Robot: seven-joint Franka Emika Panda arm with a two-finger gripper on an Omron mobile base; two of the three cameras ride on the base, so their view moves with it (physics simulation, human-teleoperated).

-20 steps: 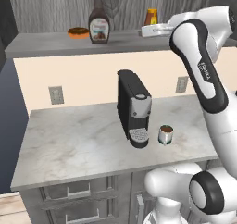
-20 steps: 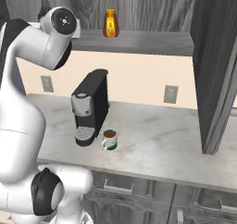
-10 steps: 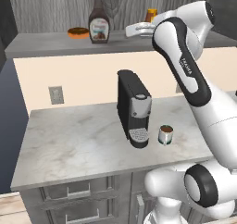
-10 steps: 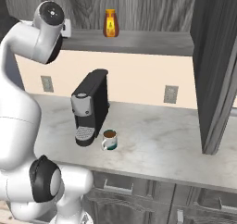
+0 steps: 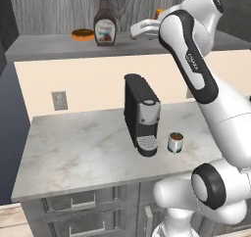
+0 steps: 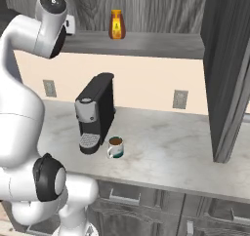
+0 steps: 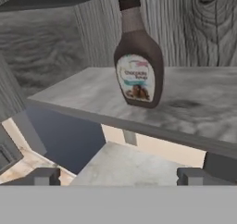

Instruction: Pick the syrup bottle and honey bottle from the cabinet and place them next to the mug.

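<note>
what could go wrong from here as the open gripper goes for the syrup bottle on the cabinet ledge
1. The syrup bottle is tall with a narrow neck, and the open gripper sits up at the bottle's height; a glancing touch could tip it.
2. The doughnut lies right beside the bottle, so a sideways sweep may knock it off the cabinet.
3. Below, the mug stands close to the coffee machine, leaving a tight spot for placing.

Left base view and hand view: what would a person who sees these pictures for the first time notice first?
First comes the large white arm, which reaches up to the cabinet ledge, its open gripper pointed at the syrup bottle that stands upright there. Next is the black coffee machine in the middle of the marble counter, with the mug just to its right. The honey bottle stands alone further along the ledge.
</note>
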